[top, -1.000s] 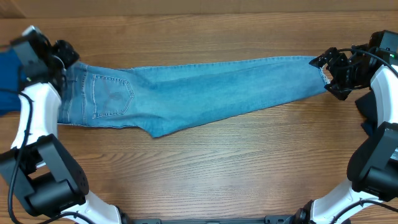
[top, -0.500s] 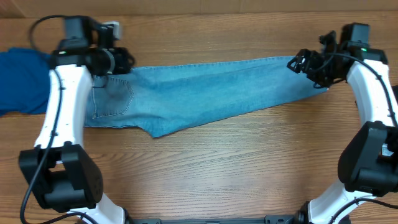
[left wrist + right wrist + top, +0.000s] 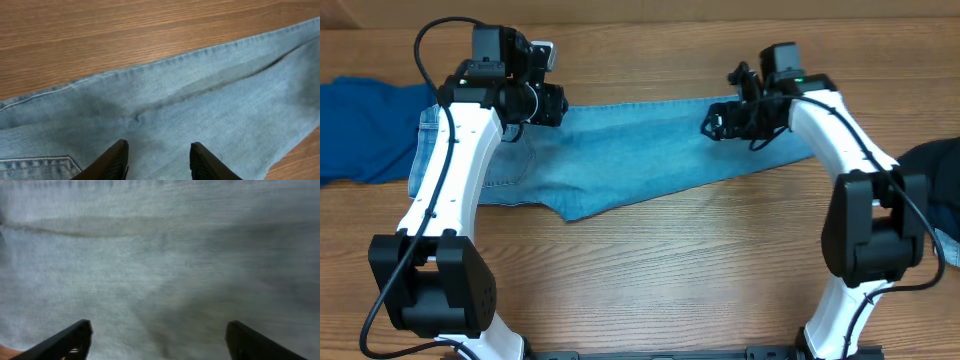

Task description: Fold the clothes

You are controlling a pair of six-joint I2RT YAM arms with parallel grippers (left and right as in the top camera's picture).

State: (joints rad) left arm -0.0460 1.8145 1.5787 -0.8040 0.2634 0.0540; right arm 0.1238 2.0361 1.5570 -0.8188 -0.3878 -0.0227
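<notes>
The pale-blue denim jeans (image 3: 650, 150) were seen flat on the wooden surface (image 3: 670, 270), beneath the left claw (image 3: 157, 150), held slightly parted, and the right claw (image 3: 157, 329), held widely parted; nothing was gripped. A royal-blue garment (image 3: 360, 130) was shown only overhead.

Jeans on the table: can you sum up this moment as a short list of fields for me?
jeans: pale-blue denim, spread out lengthwise on the wooden table
left gripper: open over the waist end, holding nothing
right gripper: open over the leg, holding nothing
other clothes: royal-blue garment at the left edge, dark garment at the right edge
</notes>
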